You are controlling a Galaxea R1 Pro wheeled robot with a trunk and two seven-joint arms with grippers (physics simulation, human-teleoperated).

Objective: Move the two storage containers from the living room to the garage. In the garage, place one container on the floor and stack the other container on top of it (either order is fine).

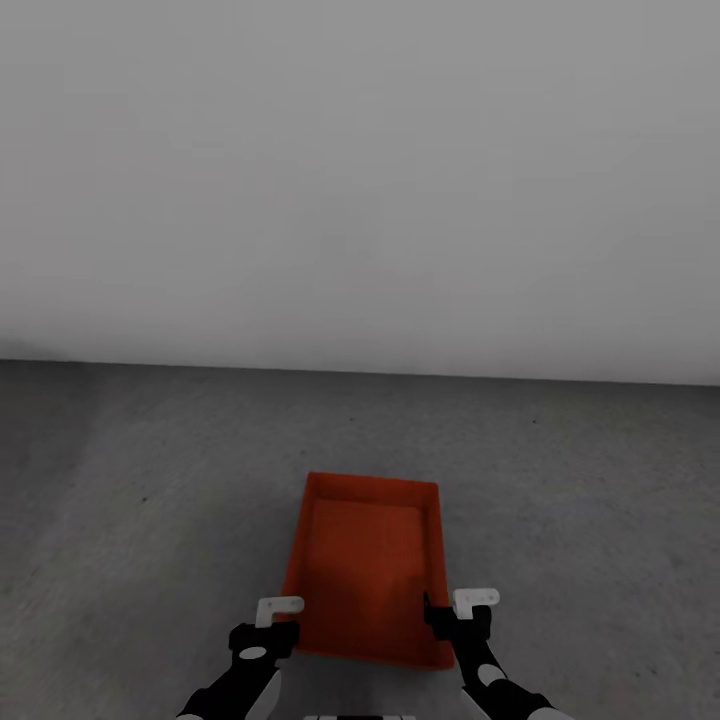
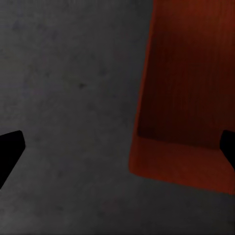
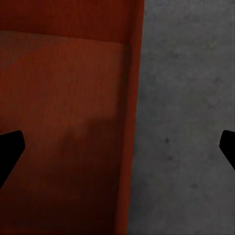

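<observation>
Floor (image 1: 150, 500): rough dark grey concrete, stretched up to a plain white wall (image 1: 360, 180) at the back.
Left gripper (image 1: 268, 622): hung low just beside the left long side of the bin, near its front corner. Fingers spread wide in the left wrist view, with one dark fingertip (image 2: 10, 149) at each edge of the picture, holding nothing. Between the tips, grey concrete and the bin's corner.
Bin (image 1: 365, 565): one orange-red open-topped container, lay flat on the concrete between the two grippers, long side pointing toward the wall, well apart from the wall. Inside looked bare, with a shadow on the bottom.
Right gripper (image 1: 462, 612): stood over the right long wall of the bin, near the front. Fingers spread wide in the right wrist view, one fingertip (image 3: 11, 147) above the bin's bottom, the other above the concrete, the thin wall between them. Could not tell if any finger touched the wall.
</observation>
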